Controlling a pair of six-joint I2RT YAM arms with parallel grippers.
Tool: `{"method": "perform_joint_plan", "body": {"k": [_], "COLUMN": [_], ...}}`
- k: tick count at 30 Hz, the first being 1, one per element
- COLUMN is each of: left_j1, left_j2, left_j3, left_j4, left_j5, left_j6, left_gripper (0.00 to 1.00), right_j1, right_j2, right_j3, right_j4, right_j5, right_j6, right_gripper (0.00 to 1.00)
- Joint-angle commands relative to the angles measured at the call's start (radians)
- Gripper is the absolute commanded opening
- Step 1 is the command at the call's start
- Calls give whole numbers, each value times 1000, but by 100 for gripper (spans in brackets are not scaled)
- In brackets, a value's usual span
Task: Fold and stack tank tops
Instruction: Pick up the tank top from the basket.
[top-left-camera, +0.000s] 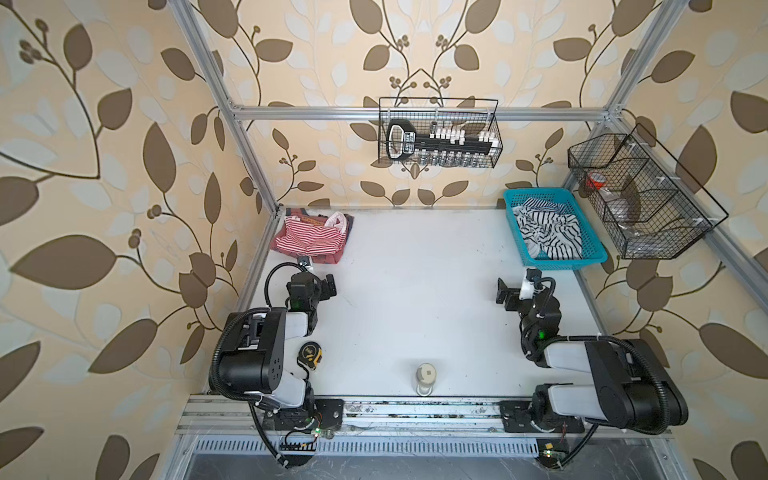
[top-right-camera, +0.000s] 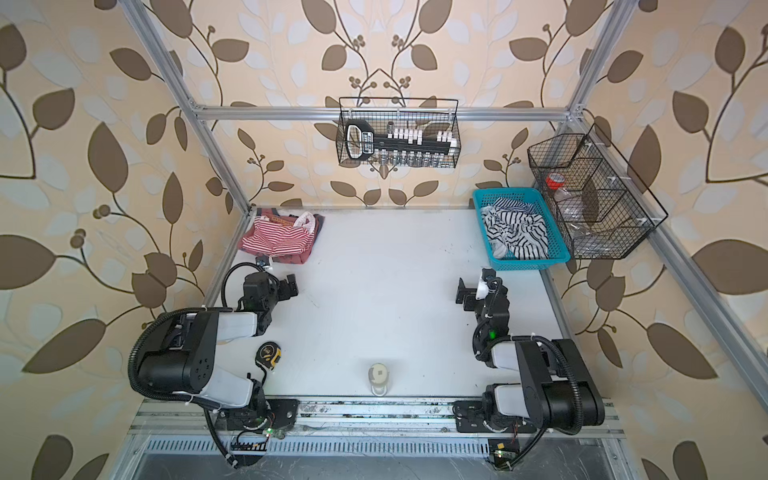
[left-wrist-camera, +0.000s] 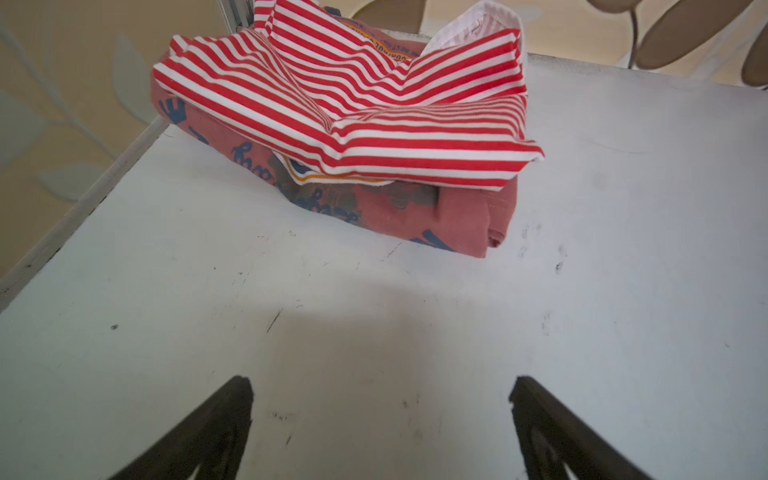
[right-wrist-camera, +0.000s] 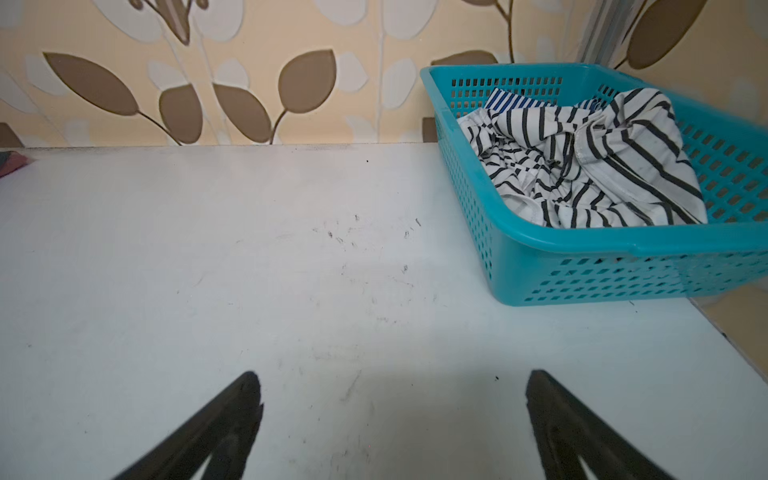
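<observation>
A red-and-white striped tank top (top-left-camera: 309, 239) (top-right-camera: 278, 240) (left-wrist-camera: 353, 104) lies loosely folded at the table's far left corner, on top of a folded faded-red printed garment (left-wrist-camera: 457, 224). A white tank top with wide black stripes (top-left-camera: 548, 232) (top-right-camera: 517, 230) (right-wrist-camera: 602, 166) is crumpled in the blue basket (top-left-camera: 565, 262) (top-right-camera: 528, 262) (right-wrist-camera: 582, 274) at the far right. An edge of fine navy-and-white striped cloth (right-wrist-camera: 503, 99) peeks out behind it. My left gripper (top-left-camera: 318, 272) (top-right-camera: 277, 272) (left-wrist-camera: 382, 384) stands open just short of the red pile. My right gripper (top-left-camera: 517, 280) (top-right-camera: 474, 281) (right-wrist-camera: 394, 376) stands open before the basket. Both are empty.
A black-and-yellow tape measure (top-left-camera: 309, 353) lies beside the left arm. A small white-capped bottle (top-left-camera: 425, 376) stands at the table's front edge. Black wire baskets hang on the back rail (top-left-camera: 440, 133) and on the right rail (top-left-camera: 640, 195) above the blue basket.
</observation>
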Motion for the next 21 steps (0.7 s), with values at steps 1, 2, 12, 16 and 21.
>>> {"method": "perform_joint_plan", "body": {"k": [1,2,12,16,21], "left_j1": [-8,-10,-9,-9,-9], "left_j2": [-6,-6,-5,-4,-5], "left_j3": [-6,-6,-4,-5,-5], "left_j4": [38,38,38,37,37], "left_j5": [3,2,3,2,3], "left_j6": [14,14,14,14,14], "left_gripper": [99,99,99,99,99], "right_j1": [-2,-2,-8,-13,-29], "right_j2": [-6,-5,-4,-4,-2], "right_j3": [22,22,22,23,25], "right_j4": [6,7,7,6,4], "right_j5": [-13,-14,-23,-34,-75], "right_j6": [-23,-23,-19,-18,-12], "right_gripper": [100,100,100,100,100]}}
